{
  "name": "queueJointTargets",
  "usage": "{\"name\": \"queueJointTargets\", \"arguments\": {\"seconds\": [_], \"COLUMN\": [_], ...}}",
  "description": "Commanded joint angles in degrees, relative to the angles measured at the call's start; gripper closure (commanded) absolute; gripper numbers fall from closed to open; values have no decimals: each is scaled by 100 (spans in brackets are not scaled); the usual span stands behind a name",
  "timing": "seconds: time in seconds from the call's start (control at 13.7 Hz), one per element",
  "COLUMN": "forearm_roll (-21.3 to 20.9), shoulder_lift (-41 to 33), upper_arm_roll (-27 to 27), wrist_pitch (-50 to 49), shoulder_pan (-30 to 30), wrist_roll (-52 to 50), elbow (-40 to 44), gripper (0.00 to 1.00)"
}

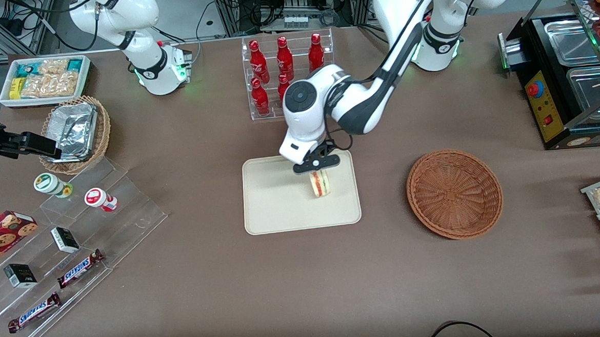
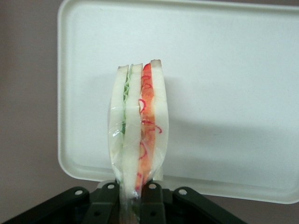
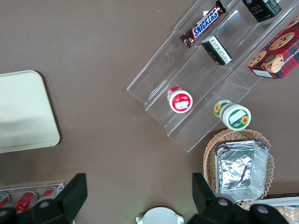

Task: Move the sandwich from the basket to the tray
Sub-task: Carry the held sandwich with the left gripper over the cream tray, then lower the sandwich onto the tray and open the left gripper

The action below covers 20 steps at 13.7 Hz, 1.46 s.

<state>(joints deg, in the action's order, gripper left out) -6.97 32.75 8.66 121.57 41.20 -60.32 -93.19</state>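
Observation:
My gripper (image 1: 318, 171) hangs over the cream tray (image 1: 271, 211), on the side toward the working arm, shut on the sandwich (image 1: 321, 184). The wedge of pale bread with red and green filling points down toward the tray surface; I cannot tell whether it touches. In the left wrist view the sandwich (image 2: 138, 126) is wrapped in clear film, its narrow end pinched between the black fingers (image 2: 152, 200) of my gripper (image 2: 132, 198), with the tray (image 2: 224, 93) beneath. The reddish-brown wicker basket (image 1: 454, 193) sits empty beside the tray, toward the working arm's end.
A clear rack of red bottles (image 1: 284, 69) stands farther from the front camera than the tray. A clear stepped stand (image 1: 72, 237) with snacks and cups, a tan wicker basket with a foil container (image 1: 75, 133) and a white snack box (image 1: 43, 79) lie toward the parked arm's end. A black appliance (image 1: 567, 72) stands toward the working arm's end.

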Motion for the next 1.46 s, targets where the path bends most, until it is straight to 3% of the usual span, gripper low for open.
{"name": "queueJointTargets", "arguments": {"seconds": [0.0,0.22,0.66,0.73,0.8,0.88,0.95,1.39], "forearm_roll": [-217,-358,-401,-419,-419,-428,-420,-323], "shoulder_lift": [407,592,820,838,838,830,803,172], "upper_arm_roll": [-75,-75,-75,-75,-75,-75,-75,-110], "wrist_pitch": [-11,542,753,841,842,842,834,491], "shoulder_pan": [230,292,292,292,292,292,292,204], "wrist_roll": [-121,-121,-86,-103,-103,-51,-59,-347], "elbow": [450,442,468,468,468,468,468,521], "gripper": [100,100,100,94,56,5,1,0]}}
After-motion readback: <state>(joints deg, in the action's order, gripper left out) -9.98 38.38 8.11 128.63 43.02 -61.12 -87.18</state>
